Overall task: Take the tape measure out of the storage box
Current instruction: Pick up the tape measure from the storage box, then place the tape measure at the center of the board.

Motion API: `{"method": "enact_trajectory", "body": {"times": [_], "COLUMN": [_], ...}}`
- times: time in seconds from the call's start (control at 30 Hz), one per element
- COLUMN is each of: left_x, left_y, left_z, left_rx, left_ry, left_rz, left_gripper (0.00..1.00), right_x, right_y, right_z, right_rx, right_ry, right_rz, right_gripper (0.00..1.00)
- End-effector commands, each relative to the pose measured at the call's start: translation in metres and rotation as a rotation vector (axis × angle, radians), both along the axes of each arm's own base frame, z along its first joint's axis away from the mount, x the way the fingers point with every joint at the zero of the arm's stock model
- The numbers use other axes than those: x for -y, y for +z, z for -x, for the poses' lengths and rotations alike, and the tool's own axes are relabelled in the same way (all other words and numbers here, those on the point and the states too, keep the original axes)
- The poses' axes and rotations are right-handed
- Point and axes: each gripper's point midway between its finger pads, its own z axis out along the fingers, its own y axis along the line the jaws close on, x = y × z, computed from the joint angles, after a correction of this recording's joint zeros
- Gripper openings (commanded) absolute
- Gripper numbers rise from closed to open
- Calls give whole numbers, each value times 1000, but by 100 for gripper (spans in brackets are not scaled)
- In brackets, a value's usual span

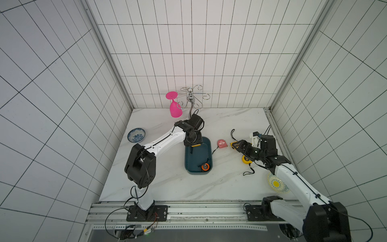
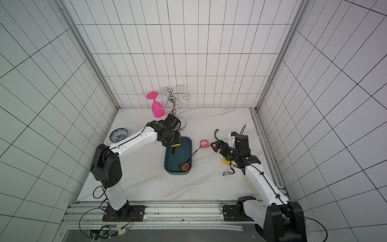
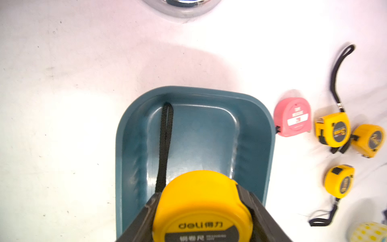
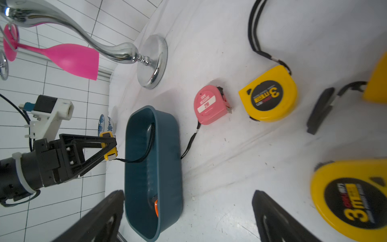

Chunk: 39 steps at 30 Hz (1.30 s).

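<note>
The storage box (image 1: 187,165) is a dark teal bin in mid-table, seen in both top views and also in the left wrist view (image 3: 201,134). My left gripper (image 3: 198,199) is shut on a yellow tape measure (image 3: 201,209) and holds it above the box's far end (image 4: 109,146). Its black strap (image 3: 165,142) trails down into the box. An orange tape measure (image 1: 205,167) lies in the box's near corner. My right gripper (image 4: 188,201) stands open over the yellow tape measures right of the box (image 1: 236,145), holding nothing.
A pink tape measure (image 1: 222,144) and yellow ones (image 4: 270,94) (image 4: 351,199) lie on the table right of the box. A chrome glass rack (image 1: 191,98) with a pink glass (image 1: 174,109) stands behind. A blue-white bowl (image 1: 136,135) sits left, a yellow bowl (image 1: 276,184) right.
</note>
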Motion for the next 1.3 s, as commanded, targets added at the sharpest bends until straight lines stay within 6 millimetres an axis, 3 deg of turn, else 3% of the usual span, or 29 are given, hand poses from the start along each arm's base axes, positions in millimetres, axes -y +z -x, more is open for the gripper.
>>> {"method": "enact_trajectory", "body": {"times": [0.0, 0.43, 0.87, 1.27], "left_x": [21, 57, 76, 91], "left_y": [32, 101, 116, 111], "left_z": [-5, -15, 3, 20], "left_rx": [20, 34, -24, -92], "left_ry": [60, 112, 94, 84], "left_rz": [150, 419, 491, 517], "left_gripper": [0, 0, 0, 0], "right_x": [-19, -85, -122, -124], "right_y": [11, 48, 71, 87], "right_z": [-1, 6, -1, -4], "right_rx": [80, 264, 379, 469], "right_ry": [25, 164, 230, 214], "right_rz": [-32, -116, -147, -146], "right_gripper": [99, 98, 93, 89]}}
